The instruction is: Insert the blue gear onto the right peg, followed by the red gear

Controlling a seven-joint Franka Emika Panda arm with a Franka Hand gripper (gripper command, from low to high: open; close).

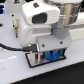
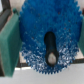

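The blue gear (image 2: pixel 42 30) fills the wrist view, and the dark right peg (image 2: pixel 51 50) stands in its centre hole. My gripper (image 2: pixel 45 44) has its green pads (image 2: pixel 9 42) against the gear's rim on both sides and looks shut on it. In the exterior view the gripper (image 1: pixel 50 54) is low over the white plate with a black border (image 1: pixel 34 61), with the blue gear (image 1: pixel 52 56) between the fingers. The red gear is out of view, and the shorter post shows on the left part of the plate.
The white arm (image 1: pixel 40 22) covers most of the exterior view above the plate. A black cable (image 1: pixel 12 47) runs across the white table (image 1: pixel 15 70) from the exterior view's left. Dark fixtures stand at the back.
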